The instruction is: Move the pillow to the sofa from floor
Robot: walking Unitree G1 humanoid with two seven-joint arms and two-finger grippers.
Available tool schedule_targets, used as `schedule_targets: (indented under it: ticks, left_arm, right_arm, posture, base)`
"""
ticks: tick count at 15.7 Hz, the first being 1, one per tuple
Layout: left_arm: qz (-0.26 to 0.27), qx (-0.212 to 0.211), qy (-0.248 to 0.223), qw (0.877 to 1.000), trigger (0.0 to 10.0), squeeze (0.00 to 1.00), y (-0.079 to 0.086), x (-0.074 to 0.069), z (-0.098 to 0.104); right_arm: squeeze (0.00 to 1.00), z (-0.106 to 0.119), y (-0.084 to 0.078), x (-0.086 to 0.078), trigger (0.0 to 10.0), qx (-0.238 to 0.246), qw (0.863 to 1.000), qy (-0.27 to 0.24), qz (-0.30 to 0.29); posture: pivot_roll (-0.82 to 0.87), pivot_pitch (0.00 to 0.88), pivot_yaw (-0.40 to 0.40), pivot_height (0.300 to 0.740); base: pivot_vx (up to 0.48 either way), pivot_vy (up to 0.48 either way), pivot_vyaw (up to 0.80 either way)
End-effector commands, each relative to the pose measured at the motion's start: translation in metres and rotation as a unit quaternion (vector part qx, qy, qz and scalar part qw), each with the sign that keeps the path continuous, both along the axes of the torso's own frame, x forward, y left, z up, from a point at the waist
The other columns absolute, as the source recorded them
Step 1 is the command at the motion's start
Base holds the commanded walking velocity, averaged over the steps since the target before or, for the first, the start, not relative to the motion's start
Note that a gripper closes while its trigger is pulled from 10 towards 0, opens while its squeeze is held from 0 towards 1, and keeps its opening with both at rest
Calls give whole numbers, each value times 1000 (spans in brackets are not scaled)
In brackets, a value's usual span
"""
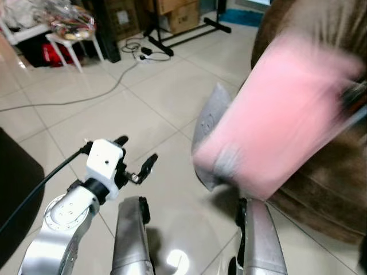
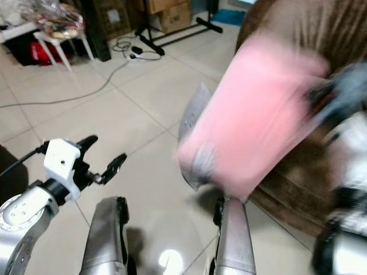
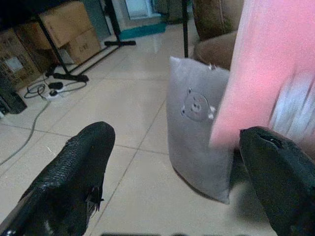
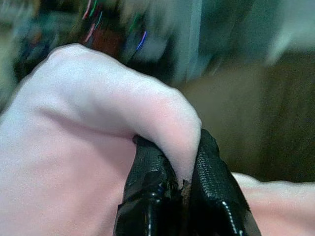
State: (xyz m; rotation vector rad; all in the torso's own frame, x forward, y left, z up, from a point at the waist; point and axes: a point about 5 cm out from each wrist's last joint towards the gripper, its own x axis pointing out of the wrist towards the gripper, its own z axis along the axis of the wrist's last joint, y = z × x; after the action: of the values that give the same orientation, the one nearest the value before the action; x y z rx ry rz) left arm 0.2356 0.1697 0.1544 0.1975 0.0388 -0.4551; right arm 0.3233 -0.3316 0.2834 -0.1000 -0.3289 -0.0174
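A pink pillow (image 1: 281,114) hangs blurred in the air in front of the brown sofa (image 1: 321,189), at the right. My right gripper (image 4: 179,147) is shut on a pinched fold of the pink pillow (image 4: 83,123), near its upper right edge. On the tile floor, a grey pillow (image 1: 209,120) with a small animal face leans upright against the sofa, partly behind the pink one. My left gripper (image 1: 136,152) stands open over the floor at the lower left, apart from both pillows, with nothing between its fingers (image 3: 83,162).
Grey cables (image 1: 86,97) and a power strip lie on the tiles at the back. A small white table (image 1: 69,37), cardboard boxes (image 1: 180,14) and a black stand (image 1: 172,34) line the far side. A dark object (image 1: 14,189) sits at the left edge.
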Motion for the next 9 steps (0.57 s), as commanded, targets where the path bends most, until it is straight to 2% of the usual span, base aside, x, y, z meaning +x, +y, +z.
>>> schedule_targets:
  ticks: [1,3,4,5,6,7,9]
  left_arm:
    - [11,6,-15,1000,10000,541,2,2,6]
    - [19,8,-23,1000,10000,541,4,3,8]
    - [24,12,-25,999,10000,541,7,4,10]
    - [28,19,-24,999,10000,541,11,5,8]
    - [31,28,-23,999,10000,541,13,6,6]
    - [32,28,-23,999,10000,541,13,7,6]
    - [37,30,-30,998,10000,537,14,9,8]
  right_arm:
    - [0,42,-15,-17,0,1,996,-80,-44]
    - [0,68,-24,-25,0,8,990,-114,-89]
    - [0,83,-22,-26,0,5,987,-124,-103]
    - [0,80,-3,-15,0,-52,991,-87,-82]
    - [0,55,34,6,0,-120,992,-23,-25]
    - [0,47,43,12,0,-120,993,-12,-12]
    - [0,31,61,25,0,-89,996,3,-5]
  posture:
    - [-74,0,41,462]
    - [-65,0,32,462]
    - [-63,0,30,462]
    - [-62,0,23,462]
    - [-59,0,19,462]
    - [-57,0,15,462]
    - [-46,0,3,462]
  base:
    - [0,0,0]
    - [0,0,0]
    - [0,0,0]
    - [0,0,0]
    - [0,0,0]
    - [0,0,0]
    - [0,0,0]
